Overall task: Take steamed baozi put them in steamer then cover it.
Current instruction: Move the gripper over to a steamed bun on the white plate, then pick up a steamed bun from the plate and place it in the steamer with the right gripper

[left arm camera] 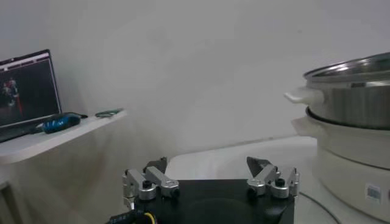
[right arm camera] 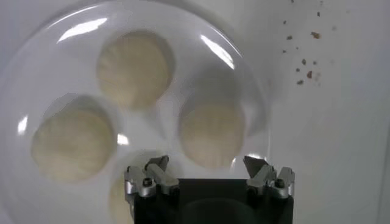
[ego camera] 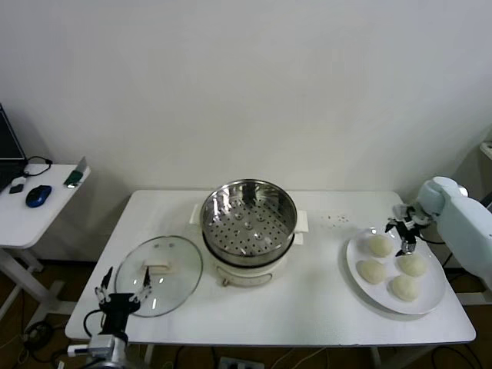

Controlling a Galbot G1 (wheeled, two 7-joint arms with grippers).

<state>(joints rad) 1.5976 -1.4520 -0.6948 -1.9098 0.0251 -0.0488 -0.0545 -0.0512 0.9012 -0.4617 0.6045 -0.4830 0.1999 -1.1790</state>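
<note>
A: Nearest us, at the table's [ego camera: 307, 323] near-left corner, sits the left gripper [ego camera: 121, 294] — fingers spread, holding nothing, just off the near rim of the cover [ego camera: 159, 274]. It looks parked.

B: And the cover itself?

A: Flat on the table, left of the steamer [ego camera: 248, 223], which stands uncovered mid-table with its perforated tray bare. No baozi in it yet.

B: So where are they?

A: All four baozi [ego camera: 380, 245] are on the white plate [ego camera: 438, 301] at the right end. The right gripper [ego camera: 403, 233] hovers over the plate's far side, fingers wide apart and gripping nothing; in its wrist view one bun [right arm camera: 212, 133] lies just ahead of the jaws.

B: Then which step is this?

A: I'd judge the very first — reaching for the first bun. Next it needs to drop so the fingers straddle that bun without nudging its neighbours, close gently since the dough looks soft, then lift and carry left to the steamer.
</note>
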